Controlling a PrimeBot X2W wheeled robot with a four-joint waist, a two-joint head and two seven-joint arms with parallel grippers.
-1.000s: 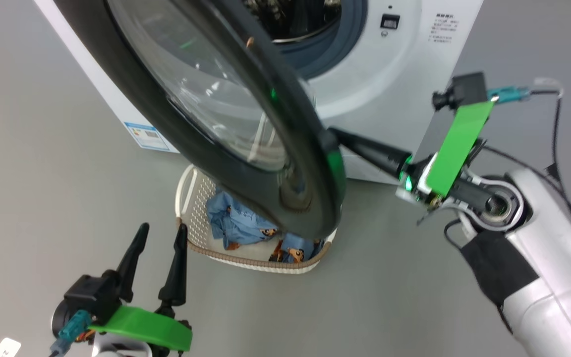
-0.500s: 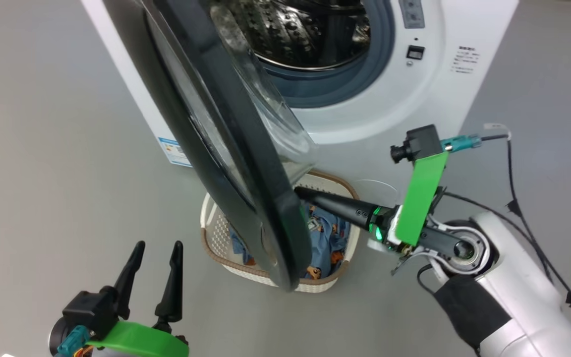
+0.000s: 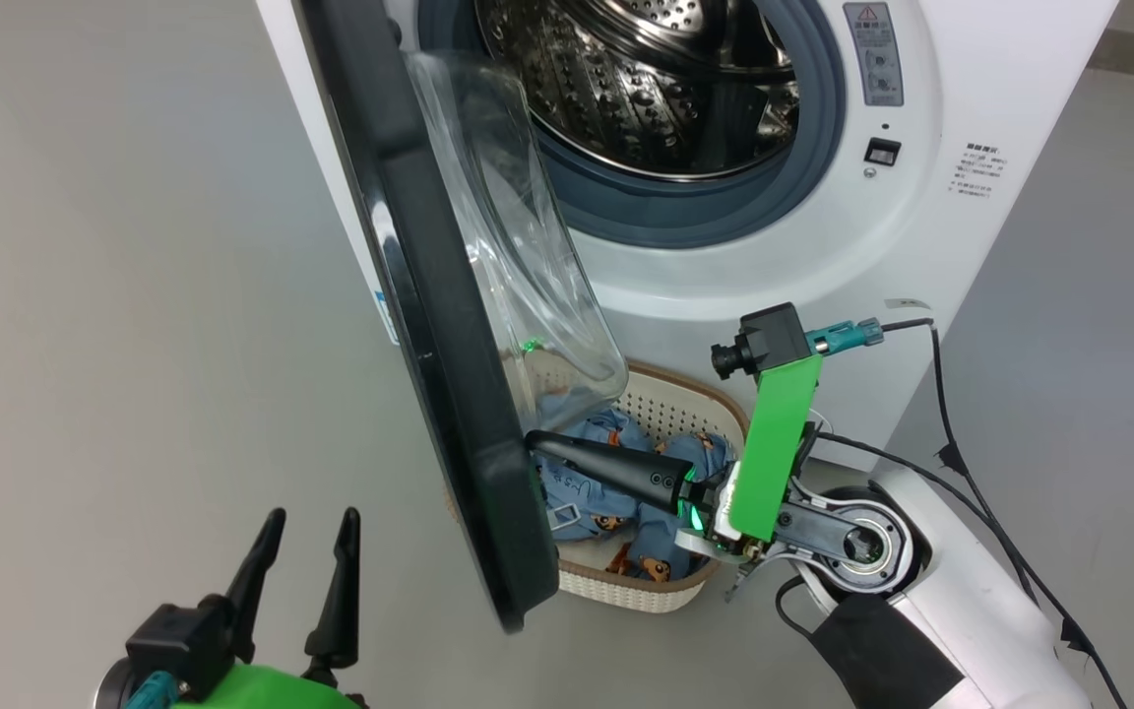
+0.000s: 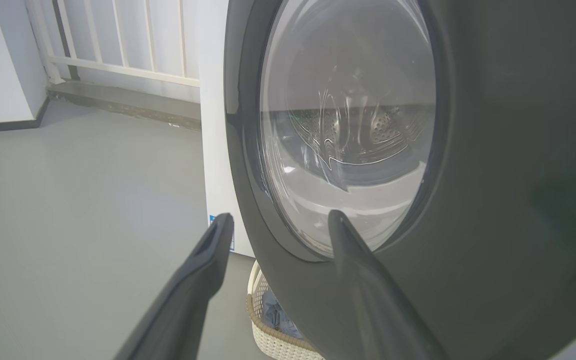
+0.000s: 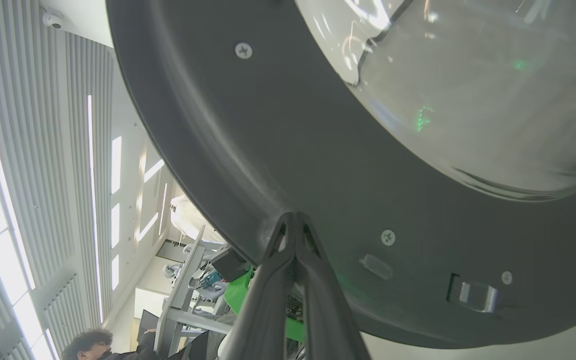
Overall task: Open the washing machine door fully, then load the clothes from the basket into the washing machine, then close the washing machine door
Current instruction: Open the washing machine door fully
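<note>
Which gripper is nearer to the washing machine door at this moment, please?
Right. The right gripper, shut, has its fingertips against the inner face of the washing machine door near its lower rim. The left gripper, open, hovers apart from it on the outer side.

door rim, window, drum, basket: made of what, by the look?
door rim: glossy black plastic, likely; moulded, screw heads show. window: clear glass or plastic; see-through, glare. drum: shiny perforated metal, probably stainless steel. basket: matte cream perforated plastic.
</note>
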